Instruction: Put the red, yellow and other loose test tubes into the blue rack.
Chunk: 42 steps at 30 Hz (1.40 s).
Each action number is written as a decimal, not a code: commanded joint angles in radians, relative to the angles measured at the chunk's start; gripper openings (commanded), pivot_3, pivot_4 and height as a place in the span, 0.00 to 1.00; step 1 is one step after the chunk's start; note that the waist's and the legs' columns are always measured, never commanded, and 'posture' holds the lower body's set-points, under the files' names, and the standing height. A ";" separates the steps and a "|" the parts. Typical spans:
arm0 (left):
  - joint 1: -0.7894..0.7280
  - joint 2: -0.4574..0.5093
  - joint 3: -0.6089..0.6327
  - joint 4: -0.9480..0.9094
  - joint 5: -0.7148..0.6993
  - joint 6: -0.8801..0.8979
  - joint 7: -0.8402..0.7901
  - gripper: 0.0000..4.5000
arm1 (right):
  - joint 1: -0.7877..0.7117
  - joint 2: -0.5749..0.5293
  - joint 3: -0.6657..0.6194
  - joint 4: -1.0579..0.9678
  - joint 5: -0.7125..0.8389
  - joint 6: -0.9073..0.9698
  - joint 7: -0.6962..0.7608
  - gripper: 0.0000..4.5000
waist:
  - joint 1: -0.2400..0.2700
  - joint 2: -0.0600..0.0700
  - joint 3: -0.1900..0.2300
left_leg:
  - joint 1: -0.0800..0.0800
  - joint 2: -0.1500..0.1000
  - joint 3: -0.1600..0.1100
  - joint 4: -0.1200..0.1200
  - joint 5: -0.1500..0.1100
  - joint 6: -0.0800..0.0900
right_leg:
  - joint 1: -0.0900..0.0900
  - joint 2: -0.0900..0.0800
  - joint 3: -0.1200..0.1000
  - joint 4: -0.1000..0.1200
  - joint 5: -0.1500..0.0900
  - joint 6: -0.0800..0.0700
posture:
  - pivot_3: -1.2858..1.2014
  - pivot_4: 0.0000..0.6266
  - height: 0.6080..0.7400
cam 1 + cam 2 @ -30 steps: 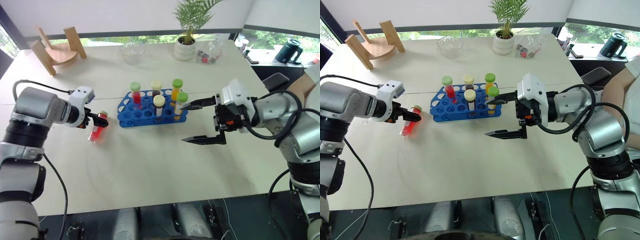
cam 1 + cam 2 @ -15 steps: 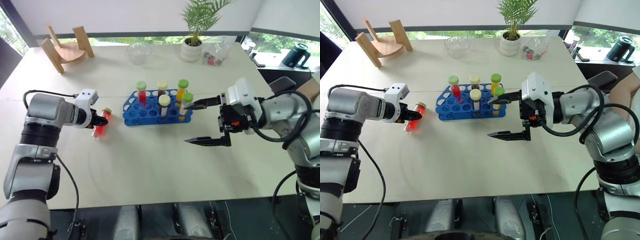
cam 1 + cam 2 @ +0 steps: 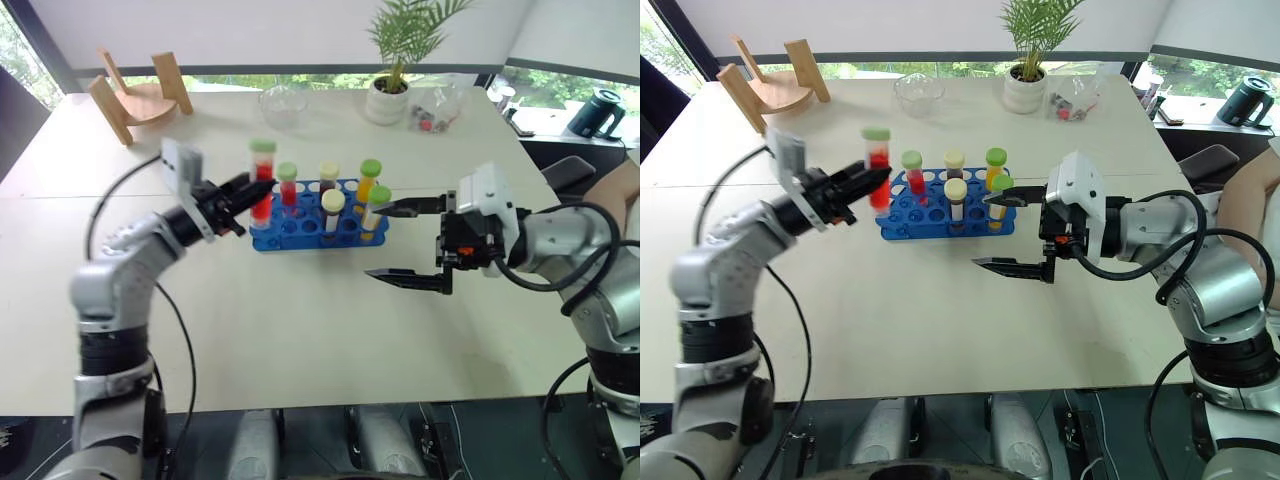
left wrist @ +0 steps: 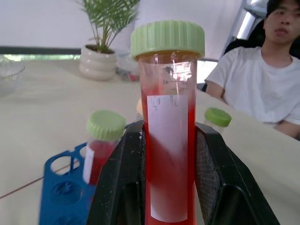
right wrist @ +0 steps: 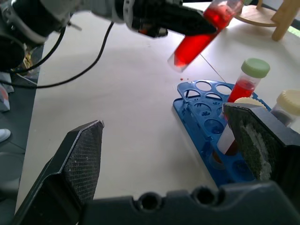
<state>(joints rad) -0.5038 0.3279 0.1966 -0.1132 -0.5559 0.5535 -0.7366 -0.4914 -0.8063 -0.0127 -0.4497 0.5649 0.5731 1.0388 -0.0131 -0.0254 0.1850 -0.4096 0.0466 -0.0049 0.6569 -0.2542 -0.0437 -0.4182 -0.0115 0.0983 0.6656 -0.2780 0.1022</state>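
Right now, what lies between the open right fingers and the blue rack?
Bare tabletop; in the right eye view, the right gripper hangs just beside the blue rack.

Both arms raised over the worktop, pincers pointing toward each other.

The left pincer [image 3: 868,181] is closed, its two black fingers [image 4: 123,187] clamped on either side of a held tube, the arm bent at the elbow and reaching right and slightly upward. The right pincer [image 3: 400,240] stands wide, one finger far, one near, pointing left, forearm level.
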 commanded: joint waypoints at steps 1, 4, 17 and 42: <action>-0.004 -0.066 -0.058 0.105 0.111 -0.285 -0.011 0.18 | -0.001 0.006 -0.019 -0.048 0.018 0.004 -0.027 1.00 | 0.000 0.000 0.000 | 0.000 0.000 0.000 0.001 0.000 0.000 | 0.001 0.000 0.000 0.000 0.000 0.000 | 0.52 0.24 1.00; -0.016 -0.100 -0.081 0.213 0.159 -0.416 -0.016 0.18 | 0.006 0.005 -0.020 -0.063 0.023 0.012 -0.040 1.00 | -0.002 0.000 0.000 | 0.001 0.000 -0.001 0.002 0.000 0.000 | 0.003 0.000 0.000 -0.001 0.000 0.000 | 0.52 0.24 1.00; -0.039 -0.146 -0.113 0.499 0.234 -0.705 -0.047 0.18 | 0.021 0.000 -0.026 -0.088 0.031 0.028 -0.074 1.00 | -0.002 0.000 0.000 | 0.002 0.000 -0.001 0.002 -0.001 0.002 | 0.003 0.001 -0.001 -0.001 0.000 0.000 | 0.52 0.24 1.00; -0.045 -0.148 -0.128 0.719 0.299 -0.918 -0.062 0.29 | 0.030 -0.006 -0.025 -0.111 0.047 0.035 -0.104 1.00 | -0.006 0.000 0.000 | 0.003 0.000 -0.001 0.002 -0.002 0.004 | 0.005 0.002 -0.001 -0.001 0.000 0.000 | 0.52 0.24 1.00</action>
<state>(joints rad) -0.5535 0.1682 0.0816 0.5887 -0.2783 -0.3635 -0.8026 -0.4600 -0.8050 -0.0126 -0.5262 0.5954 0.6068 0.9395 -0.0188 -0.0252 0.1848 -0.4070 0.0469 -0.0063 0.6590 -0.2563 -0.0401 -0.4135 -0.0100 0.0976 0.6649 -0.2779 0.1026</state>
